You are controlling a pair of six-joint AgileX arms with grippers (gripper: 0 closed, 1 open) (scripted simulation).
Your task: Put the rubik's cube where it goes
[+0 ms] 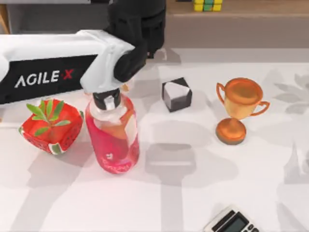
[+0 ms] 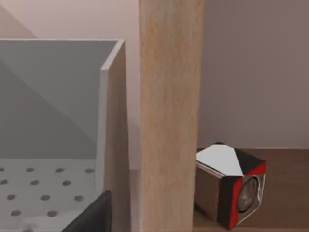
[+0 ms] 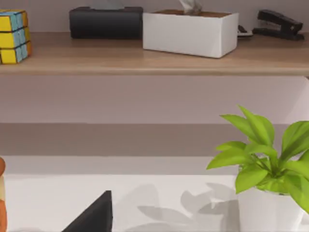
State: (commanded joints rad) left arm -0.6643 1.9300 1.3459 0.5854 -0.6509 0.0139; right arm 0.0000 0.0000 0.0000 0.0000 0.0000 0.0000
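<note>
The rubik's cube (image 1: pixel 207 6), tiled yellow and green, rests on the wooden shelf (image 1: pixel 270 8) at the back of the table, right of centre. It also stands at one end of that shelf (image 3: pixel 145 60) as the rubik's cube (image 3: pixel 13 36) in the right wrist view. Nothing holds it. My left arm (image 1: pixel 53 67) reaches in from the left, its dark wrist (image 1: pixel 137 24) up near the back edge. A dark edge of my left gripper (image 2: pixel 91 217) faces a wooden post (image 2: pixel 169 116). A dark edge of my right gripper (image 3: pixel 91 215) hangs low over the white table.
On the table stand a black cube with white faces (image 1: pixel 176 94), a bronze trophy (image 1: pixel 239 108), a pink bottle (image 1: pixel 112 133), a strawberry pot (image 1: pixel 50 124) and a calculator (image 1: pixel 231 222). The shelf carries a black box (image 3: pixel 106 21), tissue box (image 3: pixel 189 31) and stapler (image 3: pixel 280 23). A potted plant (image 3: pixel 265 164) stands close.
</note>
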